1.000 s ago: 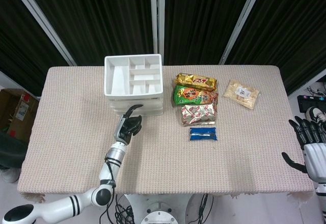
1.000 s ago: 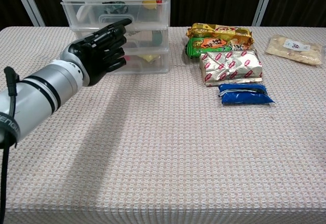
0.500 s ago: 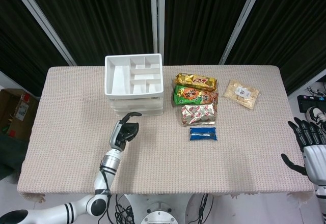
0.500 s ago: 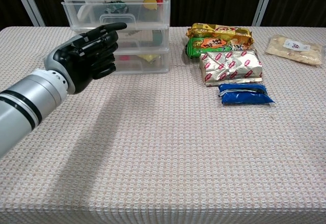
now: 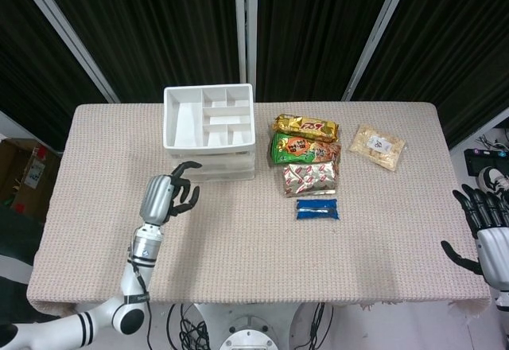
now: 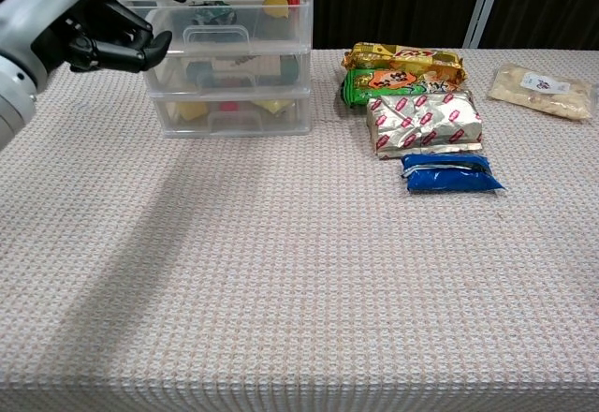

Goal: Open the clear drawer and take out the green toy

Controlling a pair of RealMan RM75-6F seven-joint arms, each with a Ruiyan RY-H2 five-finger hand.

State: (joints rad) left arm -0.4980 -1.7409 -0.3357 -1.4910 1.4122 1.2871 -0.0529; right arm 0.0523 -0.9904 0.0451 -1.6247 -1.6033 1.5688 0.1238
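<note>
The clear three-drawer unit [image 6: 229, 56] with a white divided tray on top [image 5: 209, 123] stands at the back left of the table, all drawers pushed in. A green shape [image 6: 217, 75] shows through the middle drawer's front, and a darker green one [image 6: 212, 7] sits in the top drawer. My left hand [image 5: 167, 195] hovers close by the left of the unit's front, fingers curled with one stretched out, holding nothing; it also appears in the chest view [image 6: 103, 19]. My right hand [image 5: 487, 231] hangs off the table's right edge, fingers spread and empty.
Right of the drawers lie a gold snack pack [image 5: 306, 127], a green one [image 5: 298, 148], a silver-red one [image 5: 310, 178] and a small blue one [image 5: 317, 208]. A pale bag [image 5: 378, 145] sits further right. The woven tablecloth [image 5: 262, 246] covers the table.
My left hand has shifted a little to the left, at about the same height. The drawers have stayed shut. The right hand has barely moved.
</note>
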